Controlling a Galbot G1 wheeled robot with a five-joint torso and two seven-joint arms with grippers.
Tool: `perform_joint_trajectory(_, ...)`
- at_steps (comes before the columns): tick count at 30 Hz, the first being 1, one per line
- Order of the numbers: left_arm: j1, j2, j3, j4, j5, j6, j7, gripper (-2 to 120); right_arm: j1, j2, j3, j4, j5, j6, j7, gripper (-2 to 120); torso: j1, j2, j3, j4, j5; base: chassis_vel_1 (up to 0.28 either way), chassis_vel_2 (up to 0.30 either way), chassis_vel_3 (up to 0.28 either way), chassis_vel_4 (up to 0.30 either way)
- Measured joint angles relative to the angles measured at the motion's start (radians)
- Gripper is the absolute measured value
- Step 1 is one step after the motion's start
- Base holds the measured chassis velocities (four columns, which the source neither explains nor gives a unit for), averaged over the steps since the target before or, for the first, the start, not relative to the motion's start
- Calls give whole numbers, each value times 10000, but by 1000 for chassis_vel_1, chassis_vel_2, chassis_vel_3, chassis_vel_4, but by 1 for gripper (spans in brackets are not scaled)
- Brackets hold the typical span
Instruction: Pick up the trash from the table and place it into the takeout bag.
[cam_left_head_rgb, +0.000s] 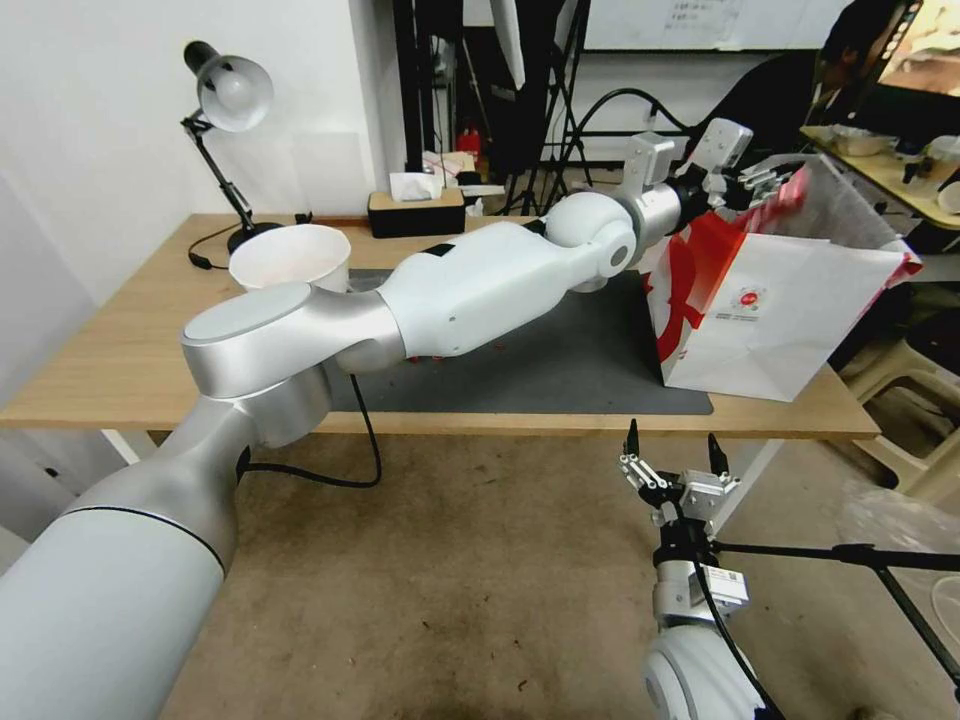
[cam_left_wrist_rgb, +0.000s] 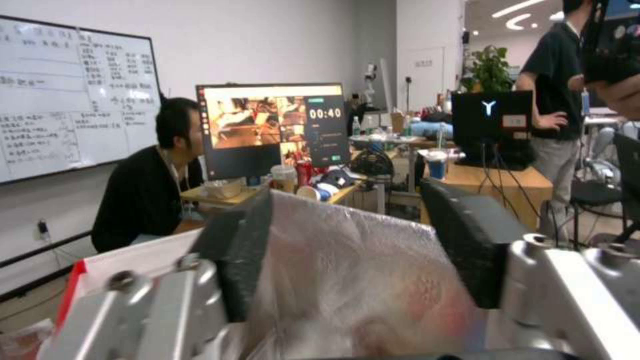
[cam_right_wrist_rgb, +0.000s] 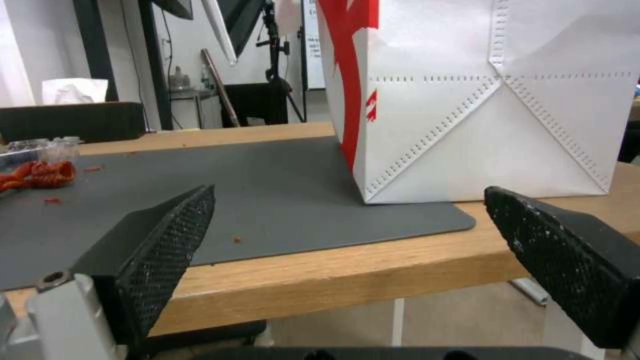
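drop-off step, i judge: left end effector over the takeout bag mouth, fingers spread, nothing clearly gripped. right end effector idles released in front of the table edge. red scraps need fetching next.

I see a plain white wall filling the upper left of the head view, with a silver desk lamp on a black jointed arm standing before it. Across the bottom of that frame runs a worn brownish floor. At top centre, black stands and cables crowd together. In my left wrist view a whiteboard covered in writing hangs at the left on a pale wall, a lit monitor sits mid-frame on a cluttered desk, a potted plant stands toward the upper right, and bright ceiling lights glow at the top right.
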Motion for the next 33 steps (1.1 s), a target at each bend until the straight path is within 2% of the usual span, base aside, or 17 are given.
perform_joint_trajectory(1,0,0,0,0,0,0,0,59,0,0,0,0,0,0,0,100,0,0,0,0,0,0,0,0,0)
perform_joint_trajectory(4,83,93,-320,-152,0,-73,-186,74,-2,0,0,26,-4,-3,2,100,0,0,0,-2,0,0,0,0,0)
perform_joint_trajectory(5,83,93,-320,-152,0,-73,-186,74,-2,0,0,26,-4,-3,2,100,0,0,0,-2,0,0,0,0,0)
perform_joint_trajectory(8,208,465,-610,-537,-74,-84,-541,89,-2,-7,1,34,-5,-7,5,100,0,0,0,-3,-1,0,0,0,0)
perform_joint_trajectory(10,253,663,-621,-705,-101,-93,-657,92,3,-9,1,35,-5,-8,5,100,0,0,0,-3,-1,0,0,0,0)
perform_joint_trajectory(11,315,906,-627,-883,-126,-97,-761,97,10,-9,2,34,-5,-9,5,100,-1,0,0,-1,-1,0,0,0,0)
perform_joint_trajectory(13,397,1173,-656,-1080,-144,-105,-861,99,17,-4,3,34,-5,-9,5,100,0,0,0,1,-2,0,0,0,0)
perform_joint_trajectory(17,868,2113,-1079,-1651,-184,-115,-1096,100,12,6,4,34,-5,-11,6,100,0,0,0,1,-4,0,0,0,0)
perform_joint_trajectory(18,868,2113,-1079,-1651,-184,-115,-1096,100,12,6,4,34,-5,-11,6,100,0,0,0,1,-4,0,0,0,0)
perform_joint_trajectory(21,1209,2695,-1394,-1946,-149,-125,-1180,100,20,-18,5,35,-6,-32,8,100,0,0,0,1,-3,0,0,0,0)
perform_joint_trajectory(26,1501,3108,-1618,-2168,-93,-132,-1207,100,29,-39,6,44,-5,-46,8,100,0,0,-1,-1,-2,0,0,0,0)
perform_joint_trajectory(33,2779,4514,-2329,-3081,190,-195,-1258,100,50,-8,-29,43,-26,-64,7,100,0,0,0,-1,-3,0,0,0,0)
